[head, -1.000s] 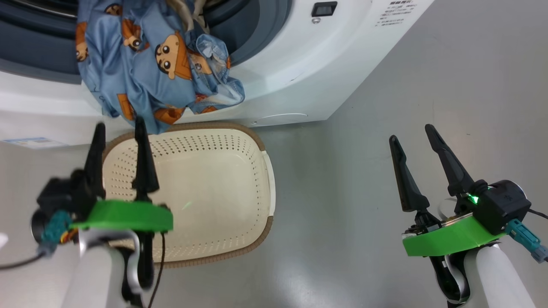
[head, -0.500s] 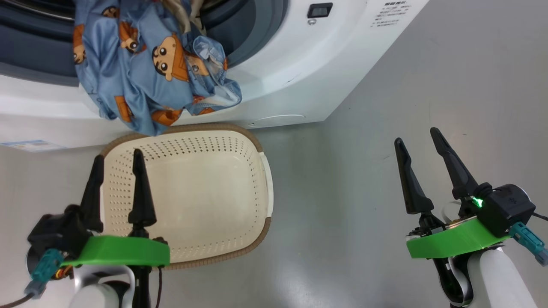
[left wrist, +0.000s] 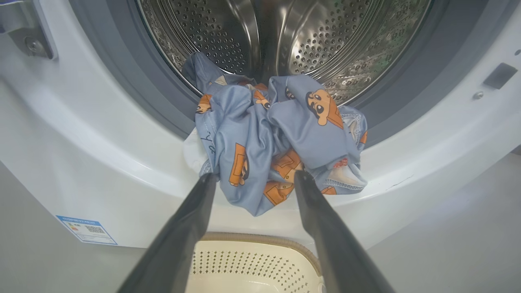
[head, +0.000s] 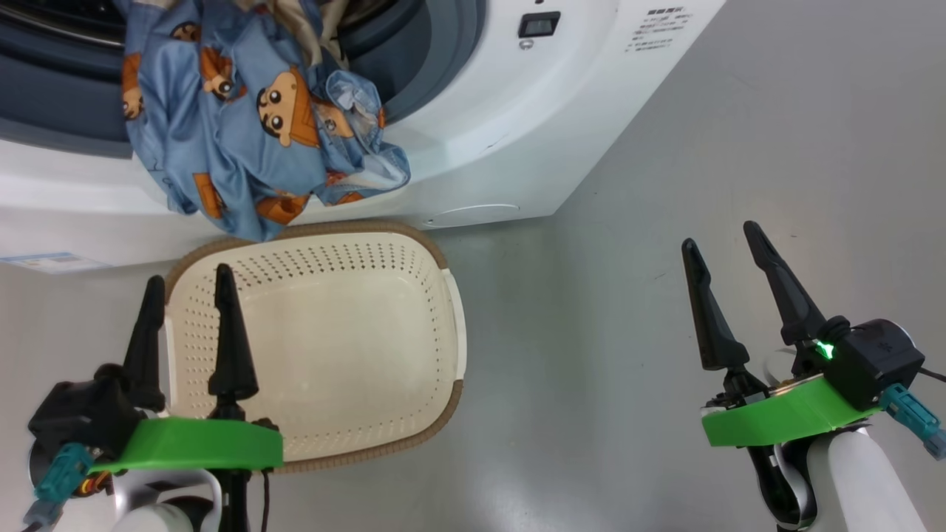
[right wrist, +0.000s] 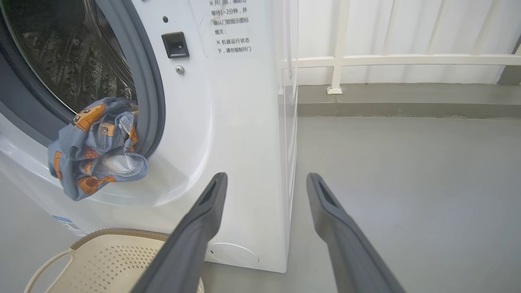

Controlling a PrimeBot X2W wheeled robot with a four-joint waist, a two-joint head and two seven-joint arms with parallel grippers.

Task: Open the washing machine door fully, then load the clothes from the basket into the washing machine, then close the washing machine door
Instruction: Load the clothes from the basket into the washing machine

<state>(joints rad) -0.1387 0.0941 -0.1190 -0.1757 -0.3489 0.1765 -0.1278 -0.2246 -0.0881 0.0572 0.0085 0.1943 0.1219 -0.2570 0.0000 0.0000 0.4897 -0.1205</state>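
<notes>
Fingers of my left gripper (head: 188, 275) stand apart and empty, drawn back from the clothes (head: 244, 125), which hang ahead of its tips: soft blue cartoon-print cloth, perhaps a cream piece behind, draped over the grey gasket (head: 451, 44) of the washing machine (head: 517, 133). Beneath those tips sits the basket (head: 332, 332), perforated cream plastic with a brown woven rim; my right gripper (head: 720, 233) is spread too, over smooth grey floor (head: 665, 148).

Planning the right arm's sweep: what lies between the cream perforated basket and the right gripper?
Nothing: the head view shows bare grey floor between the cream perforated plastic basket and the right gripper.
</notes>
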